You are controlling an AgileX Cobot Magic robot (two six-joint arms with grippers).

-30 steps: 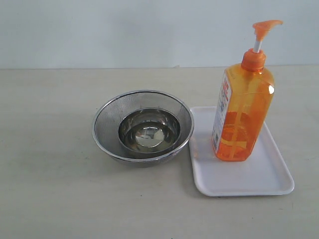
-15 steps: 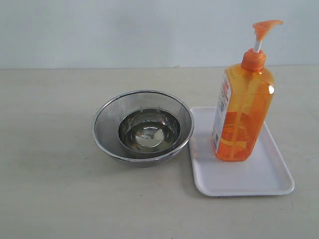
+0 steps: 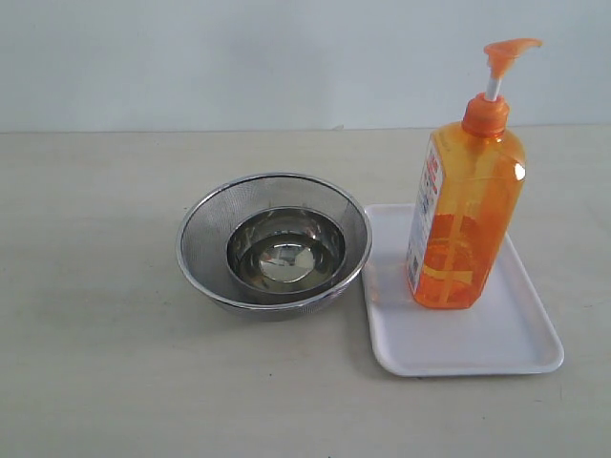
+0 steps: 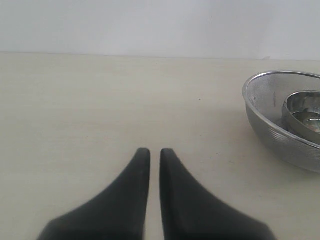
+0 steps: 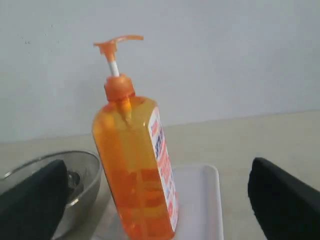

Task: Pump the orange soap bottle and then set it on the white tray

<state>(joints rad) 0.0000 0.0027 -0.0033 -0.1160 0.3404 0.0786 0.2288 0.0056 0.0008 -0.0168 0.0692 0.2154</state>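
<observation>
The orange soap bottle (image 3: 465,205) stands upright on the white tray (image 3: 496,334), its pump head raised on the white stem. Neither gripper shows in the exterior view. In the right wrist view the orange soap bottle (image 5: 137,160) stands on the white tray (image 5: 200,200), and my right gripper (image 5: 157,200) is open, its dark fingers (image 5: 282,200) wide apart on either side of the bottle and clear of it. My left gripper (image 4: 155,152) is shut over bare table, with nothing between its tips.
A round steel mesh bowl (image 3: 274,243) with a smaller steel bowl inside sits just left of the tray, touching or nearly touching its rim. The mesh bowl (image 4: 285,117) also appears in the left wrist view. A pale wall runs behind the table.
</observation>
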